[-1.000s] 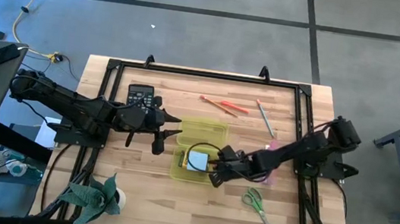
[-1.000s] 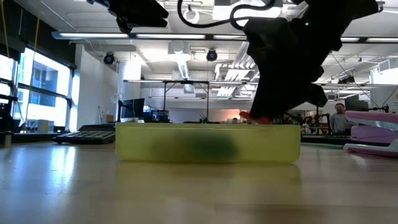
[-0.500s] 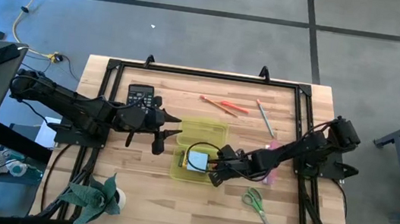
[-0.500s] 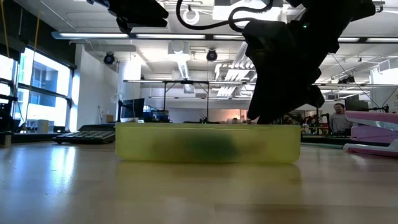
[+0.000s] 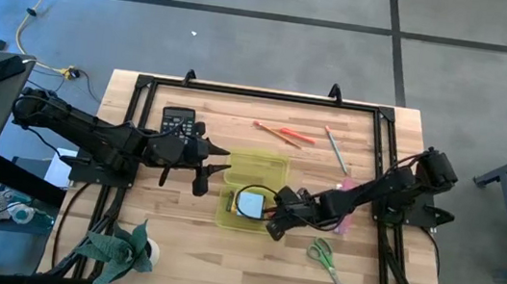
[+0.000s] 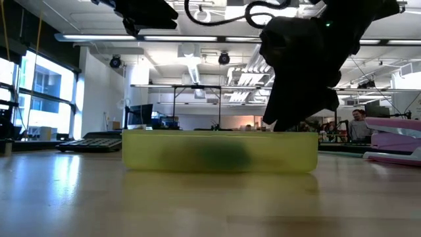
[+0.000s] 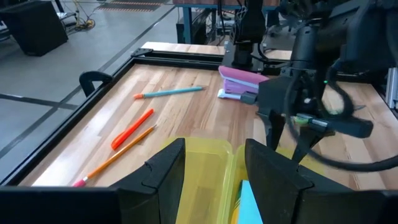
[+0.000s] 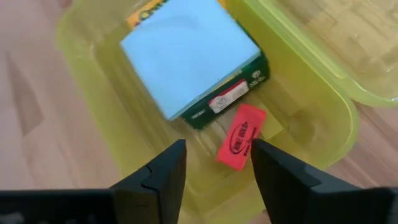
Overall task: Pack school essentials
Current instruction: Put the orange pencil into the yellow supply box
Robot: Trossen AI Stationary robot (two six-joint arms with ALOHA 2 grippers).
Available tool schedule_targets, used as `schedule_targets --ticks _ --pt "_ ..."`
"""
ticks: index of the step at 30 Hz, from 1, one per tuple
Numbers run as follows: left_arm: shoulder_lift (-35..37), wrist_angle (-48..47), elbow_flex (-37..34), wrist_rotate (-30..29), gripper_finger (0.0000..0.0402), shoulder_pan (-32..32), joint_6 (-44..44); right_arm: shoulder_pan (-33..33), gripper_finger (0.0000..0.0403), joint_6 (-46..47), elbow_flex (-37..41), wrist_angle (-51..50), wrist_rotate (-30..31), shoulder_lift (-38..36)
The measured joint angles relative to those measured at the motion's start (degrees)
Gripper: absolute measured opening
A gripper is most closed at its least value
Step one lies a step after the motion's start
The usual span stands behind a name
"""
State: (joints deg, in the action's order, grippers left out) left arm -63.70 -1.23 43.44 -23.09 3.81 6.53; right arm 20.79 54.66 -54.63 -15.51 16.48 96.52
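Observation:
A translucent yellow-green case (image 5: 249, 192) lies open on the table, its lid (image 5: 257, 167) folded toward the far edge. Inside it the light blue sticky-note pad (image 8: 186, 53) rests on the crayon box (image 8: 239, 84), and the red eraser (image 8: 241, 137) lies on the case floor beside them. My right gripper (image 8: 214, 168) hangs open just above the case's right near corner (image 5: 270, 224), touching nothing. My left gripper (image 7: 214, 174) is open and hovers at the case's left side (image 5: 216, 171). Orange pens (image 5: 284, 133), a thin pencil (image 5: 335, 150) and green-handled scissors (image 5: 325, 256) lie on the table.
A pink stapler (image 6: 395, 141) sits right of the case, under the right arm. A black calculator (image 5: 178, 121) lies near the far left corner, and a green plush thing (image 5: 119, 247) with a tape roll (image 5: 151, 254) near the left front corner. A black frame rims the table.
A red thing showed at the right gripper's tip above the case rim a second ago; it is gone from there, and the eraser lies on the case floor. The right gripper has opened wider at about the same height. The left arm kept still.

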Motion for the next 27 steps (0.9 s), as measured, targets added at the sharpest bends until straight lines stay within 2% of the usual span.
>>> schedule_targets --ticks 13,20,27 --pt "0.0 -0.7 0.0 -0.3 0.0156 -3.0 -3.0 5.6 0.0165 -2.3 0.0 -0.1 10.7 -5.1" --pt "0.0 0.1 0.0 -0.1 0.0156 -5.0 -9.3 7.5 0.0165 -2.7 0.0 -0.5 13.0 -5.4" --pt "0.0 0.2 0.0 -0.1 0.0160 -8.7 -11.7 7.5 0.0165 -2.7 0.0 -0.6 13.4 -5.4"
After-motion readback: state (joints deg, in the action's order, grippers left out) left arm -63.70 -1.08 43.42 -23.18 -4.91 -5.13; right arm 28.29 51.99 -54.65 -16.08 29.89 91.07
